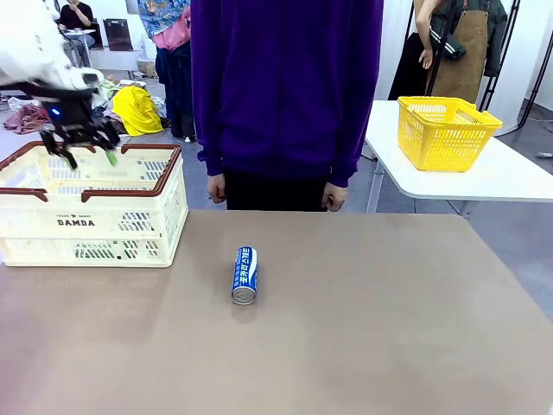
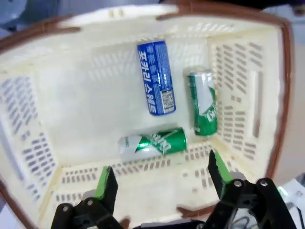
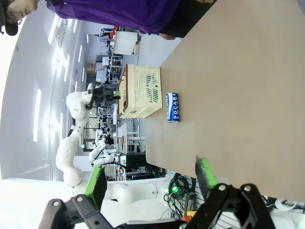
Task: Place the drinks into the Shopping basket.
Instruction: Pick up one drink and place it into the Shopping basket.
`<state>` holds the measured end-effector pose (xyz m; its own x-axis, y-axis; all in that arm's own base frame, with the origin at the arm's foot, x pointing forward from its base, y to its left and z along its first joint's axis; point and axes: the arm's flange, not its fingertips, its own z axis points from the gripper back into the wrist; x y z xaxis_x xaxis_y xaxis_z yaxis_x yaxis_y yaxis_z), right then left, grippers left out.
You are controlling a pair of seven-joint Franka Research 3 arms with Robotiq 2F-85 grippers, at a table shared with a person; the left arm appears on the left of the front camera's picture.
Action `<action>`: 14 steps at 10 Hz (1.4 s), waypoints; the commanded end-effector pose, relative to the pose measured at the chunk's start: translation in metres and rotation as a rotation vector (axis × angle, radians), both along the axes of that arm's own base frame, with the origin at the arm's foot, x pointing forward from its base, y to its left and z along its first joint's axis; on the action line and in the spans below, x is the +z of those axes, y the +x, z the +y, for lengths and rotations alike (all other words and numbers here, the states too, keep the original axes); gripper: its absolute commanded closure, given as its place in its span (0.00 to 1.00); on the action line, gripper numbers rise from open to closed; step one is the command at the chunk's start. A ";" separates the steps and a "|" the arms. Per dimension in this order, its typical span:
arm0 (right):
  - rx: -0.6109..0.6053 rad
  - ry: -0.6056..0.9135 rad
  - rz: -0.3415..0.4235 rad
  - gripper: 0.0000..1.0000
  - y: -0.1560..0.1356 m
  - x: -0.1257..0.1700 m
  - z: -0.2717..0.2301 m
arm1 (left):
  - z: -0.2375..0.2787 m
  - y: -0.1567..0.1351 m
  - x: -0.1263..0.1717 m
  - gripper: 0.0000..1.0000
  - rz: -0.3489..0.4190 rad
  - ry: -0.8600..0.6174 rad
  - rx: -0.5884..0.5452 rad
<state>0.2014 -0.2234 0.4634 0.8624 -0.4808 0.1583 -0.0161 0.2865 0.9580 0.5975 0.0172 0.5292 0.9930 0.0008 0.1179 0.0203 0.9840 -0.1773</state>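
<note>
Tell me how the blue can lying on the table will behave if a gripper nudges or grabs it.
The blue can lies on its side on the bare table, so a sideways nudge would probably set it rolling. Its smooth, round wall looks stiff, though maybe a little slippery for the pads, so gripping across the middle seems safest. Whether it is full can't be told; if it is, expect it to feel heavy for its size.

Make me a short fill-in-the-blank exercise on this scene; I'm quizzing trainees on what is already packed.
1. Inside the Shopping basket lie two green cans and one ____ can.
2. The left claw, above the basket, is ____.
3. One blue can lies on the ____.
4. The right claw holds ____.

Missing words: blue; open; table; nothing
</note>
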 end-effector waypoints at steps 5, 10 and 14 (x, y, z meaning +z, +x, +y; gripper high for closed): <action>0.002 0.009 -0.038 0.00 0.002 0.001 0.000 | 0.087 -0.110 0.065 0.00 -0.082 -0.970 -0.241; 0.002 0.009 -0.038 0.00 0.002 0.001 0.000 | 0.108 -0.059 0.007 0.00 0.097 -1.197 -0.238; 0.002 0.009 -0.038 0.00 0.002 0.001 0.000 | 0.098 -0.093 0.007 0.00 0.029 -1.253 -0.273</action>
